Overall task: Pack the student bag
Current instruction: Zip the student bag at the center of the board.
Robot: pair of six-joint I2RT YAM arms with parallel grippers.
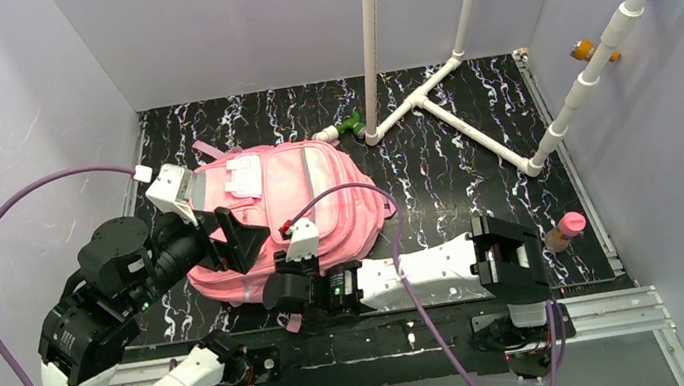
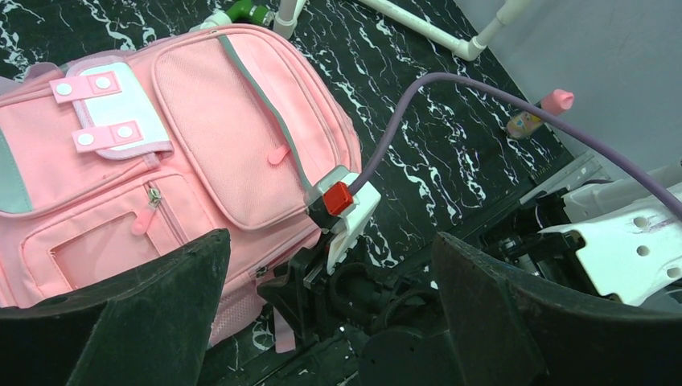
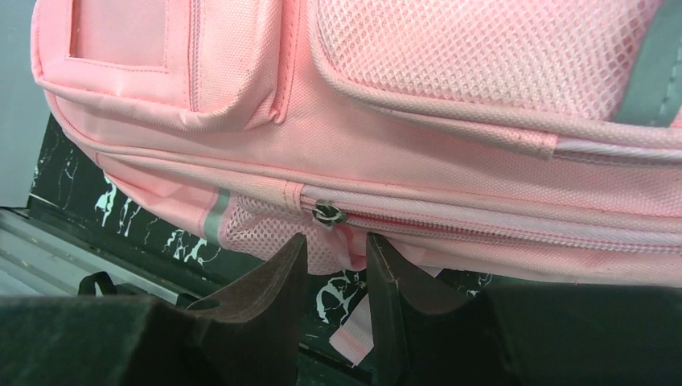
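Observation:
The student bag (image 1: pixel 303 193) is a large pink backpack lying flat at the table's left middle, front pocket up; it also shows in the left wrist view (image 2: pixel 201 137). My left gripper (image 1: pixel 229 241) hovers over its near left part, wide open and empty (image 2: pixel 330 269). My right gripper (image 1: pixel 284 297) is at the bag's near edge. In the right wrist view (image 3: pixel 334 257) its fingertips (image 3: pixel 281 269) stand a narrow gap apart just below the metal zipper slider (image 3: pixel 328 212) on the bag's side (image 3: pixel 418 161). A pink pull tab hangs into the gap. The zipper is closed.
A white PVC pipe frame (image 1: pixel 436 99) stands at the back right. A green and white item (image 1: pixel 341 131) lies behind the bag. A small bottle with a pink cap (image 1: pixel 565 229) stands at the right edge. The right arm (image 1: pixel 431 276) lies along the front rail.

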